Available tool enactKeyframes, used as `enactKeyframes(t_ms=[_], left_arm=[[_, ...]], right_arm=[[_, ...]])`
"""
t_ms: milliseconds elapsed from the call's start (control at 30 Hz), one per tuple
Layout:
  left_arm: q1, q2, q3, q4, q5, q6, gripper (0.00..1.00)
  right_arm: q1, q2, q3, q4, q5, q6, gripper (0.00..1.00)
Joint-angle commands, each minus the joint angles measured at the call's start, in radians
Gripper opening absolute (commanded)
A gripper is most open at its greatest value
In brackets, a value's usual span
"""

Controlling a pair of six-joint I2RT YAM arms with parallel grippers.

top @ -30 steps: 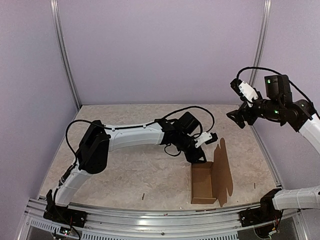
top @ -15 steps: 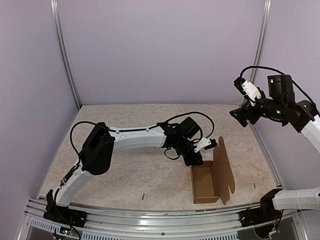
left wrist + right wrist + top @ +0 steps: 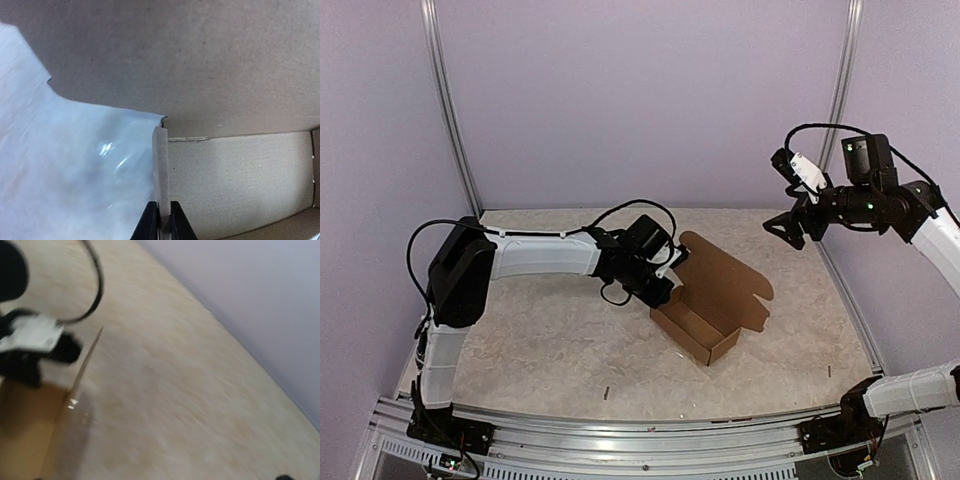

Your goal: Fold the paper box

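1. Now the left gripper (image 3: 161, 223) is pinching a thin side wall (image 3: 160, 170) of the box (image 3: 708, 318), jaws closed on it. The box is lying just right of it on the table (image 3: 540, 340), long axis running diagonally.
2. The right gripper (image 3: 780, 198) is hanging wide open, high and well apart, so the left is nearer.
3. The brown box is looking formed, its lid (image 3: 725, 275) standing open at the far side.

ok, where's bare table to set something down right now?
Bare: the near strip of the table between the paper box and the front rail, and the right side past the open lid. Crowded: centre-left, where the left gripper pinches a box wall beneath its arm.
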Motion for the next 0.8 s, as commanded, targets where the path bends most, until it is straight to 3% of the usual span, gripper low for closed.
enactKeyframes(t_ms=[0, 233, 367, 467, 533, 567, 633, 767], left_arm=[[0.015, -0.166, -0.176, 0.020, -0.220, -0.248, 0.10], [-0.015, -0.282, -0.344, 0.032, -0.300, -0.423, 0.11], [-0.043, -0.275, -0.368, 0.030, -0.317, -0.494, 0.14], [-0.071, -0.286, -0.383, 0.033, -0.337, -0.521, 0.37], [-0.091, -0.317, -0.394, 0.030, -0.370, -0.524, 0.69], [-0.103, -0.342, -0.396, 0.026, -0.391, -0.526, 0.95], [-0.122, -0.397, -0.380, -0.048, -0.435, -0.549, 0.99], [-0.126, -0.504, -0.294, -0.386, -0.528, -0.633, 0.99]], right_arm=[[0.001, 0.140, 0.101, -0.103, -0.240, -0.018, 1.00], [0.119, 0.372, 0.238, -0.167, -0.254, -0.069, 0.89], [0.210, 0.511, 0.316, -0.204, -0.161, -0.108, 0.87], [0.235, 0.591, 0.370, -0.239, -0.135, -0.118, 0.84], [0.235, 0.621, 0.397, -0.259, -0.137, -0.119, 0.84], [0.236, 0.628, 0.410, -0.268, -0.141, -0.119, 0.84], [0.236, 0.630, 0.441, -0.291, -0.152, -0.119, 0.84], [0.241, 0.609, 0.491, -0.340, -0.165, -0.136, 0.86]])
